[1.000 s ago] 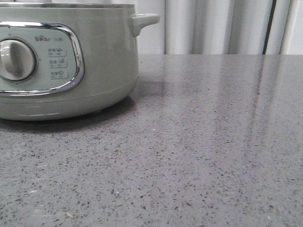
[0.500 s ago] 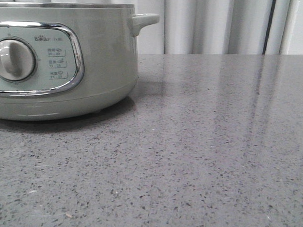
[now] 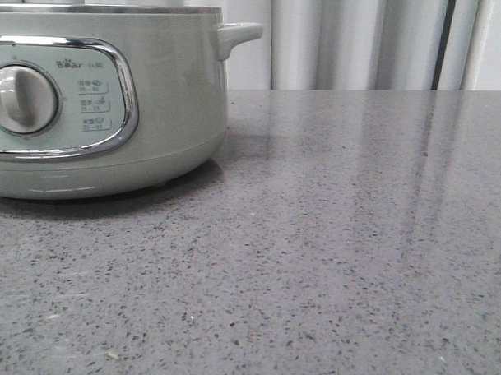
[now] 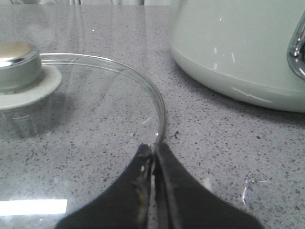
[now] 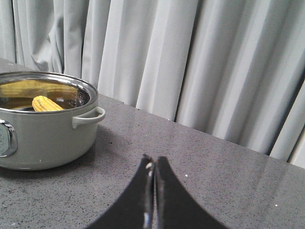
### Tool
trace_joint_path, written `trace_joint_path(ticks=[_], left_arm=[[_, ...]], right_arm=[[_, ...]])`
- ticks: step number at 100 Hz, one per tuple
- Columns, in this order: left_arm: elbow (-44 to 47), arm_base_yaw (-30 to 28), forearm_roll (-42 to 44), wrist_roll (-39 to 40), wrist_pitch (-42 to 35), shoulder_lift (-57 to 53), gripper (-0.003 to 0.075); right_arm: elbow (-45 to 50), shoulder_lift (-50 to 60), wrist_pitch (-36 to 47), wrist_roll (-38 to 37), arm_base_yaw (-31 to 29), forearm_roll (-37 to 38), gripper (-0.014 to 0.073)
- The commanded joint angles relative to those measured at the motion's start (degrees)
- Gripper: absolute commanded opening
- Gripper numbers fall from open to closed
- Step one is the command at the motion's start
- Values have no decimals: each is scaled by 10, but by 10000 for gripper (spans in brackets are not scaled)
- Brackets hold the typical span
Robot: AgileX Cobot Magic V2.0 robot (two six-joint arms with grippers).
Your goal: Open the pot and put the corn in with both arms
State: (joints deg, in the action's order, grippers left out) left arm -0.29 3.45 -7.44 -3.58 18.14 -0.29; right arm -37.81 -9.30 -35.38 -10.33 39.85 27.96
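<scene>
the pot [image 3: 97,108] stands on the grey speckled table [image 3: 330,264] at the robot's left, control panel [image 3: 60,98] and cream dial [image 3: 21,99] facing the front camera, side handle [image 3: 238,32] pointing to the right. its lid is off — the right wrist view shows the open steel rim and the corn [image 5: 46,104] lying inside the pot, its yellow mirrored on the inner wall. the glass lid [image 4: 71,129] with its metal knob [image 4: 18,67] lies flat on the table beside the pot base. the left gripper [image 4: 153,151] has its jaws pressed together at the lid's edge; whether the rim is pinched between them cannot be told. the right gripper [image 5: 152,168] hangs above bare table, well apart from the pot — jaws together, holding nothing. pale curtains [image 5: 190,62] behind.
</scene>
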Motion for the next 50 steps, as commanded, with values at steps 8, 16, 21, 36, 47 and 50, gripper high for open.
trace_joint_path(ticks=[8, 16, 21, 36, 47, 50], left_arm=[[16, 5, -1, 8, -25, -15, -20], [16, 5, -1, 8, -25, -15, -20], [16, 5, -1, 8, -25, -15, -20], [16, 5, -1, 8, -25, -15, -20], [16, 5, -1, 8, -25, -15, -20], [16, 5, -1, 8, -25, -15, -20]], right_arm=[[6, -5, 37, -1, -33, 17, -64], [29, 0, 27, -1, -75, 16, -64], [50, 3, 29, -1, -107, -1, -64], [148, 3, 154, -1, -204, -49, -64], [239, 3, 292, -1, -259, -72, -64], [270, 3, 324, -1, -275, -80, -64]])
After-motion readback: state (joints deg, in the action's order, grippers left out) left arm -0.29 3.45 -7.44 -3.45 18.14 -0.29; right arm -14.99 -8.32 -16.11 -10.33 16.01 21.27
